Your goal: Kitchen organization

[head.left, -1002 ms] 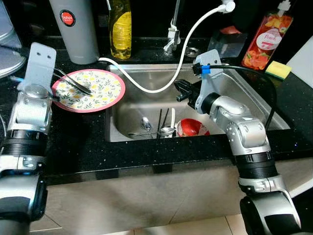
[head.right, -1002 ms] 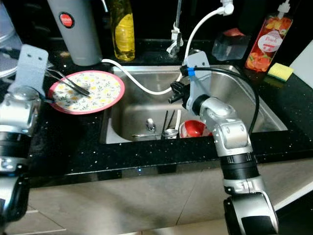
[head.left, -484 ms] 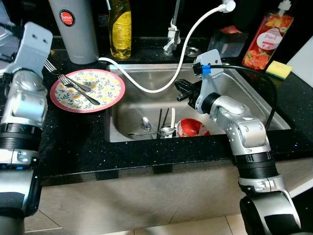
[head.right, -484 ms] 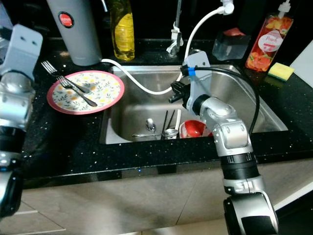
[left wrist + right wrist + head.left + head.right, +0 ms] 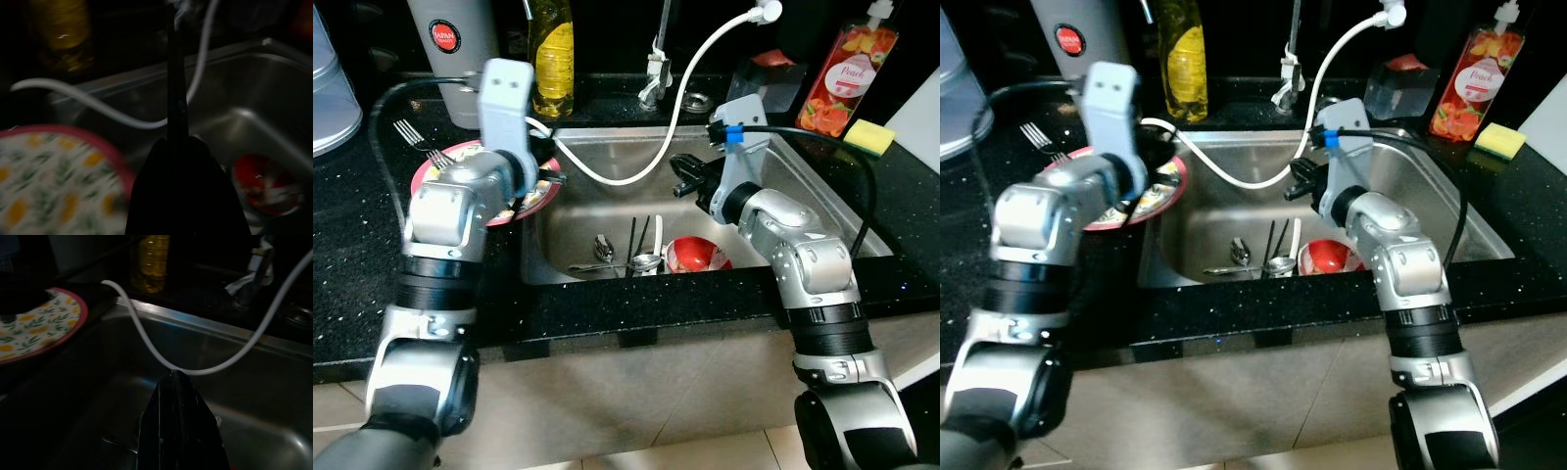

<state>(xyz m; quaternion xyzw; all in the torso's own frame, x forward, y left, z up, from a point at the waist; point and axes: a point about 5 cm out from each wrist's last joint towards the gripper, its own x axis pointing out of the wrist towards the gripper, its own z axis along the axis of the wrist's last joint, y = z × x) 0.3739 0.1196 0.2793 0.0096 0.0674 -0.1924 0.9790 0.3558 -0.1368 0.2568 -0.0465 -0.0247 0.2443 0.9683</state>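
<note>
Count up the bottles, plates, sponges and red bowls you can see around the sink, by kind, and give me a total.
Bottles: 2, a yellow one and a red fruit-label one
Plates: 1, floral with a pink rim
Sponges: 1, yellow
Red bowls: 1, in the sink
Total: 5

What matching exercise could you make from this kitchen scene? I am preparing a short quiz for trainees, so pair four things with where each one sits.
Things:
1. red bowl
2. yellow sponge
3. flowered plate
4. oil bottle

Places:
A. on the counter to the right of the sink
B. behind the sink's left corner, by the grey canister
C. inside the sink, beside the cutlery
D. on the counter at the sink's left edge, partly behind the left arm

Pairs: 1-C, 2-A, 3-D, 4-B
</note>
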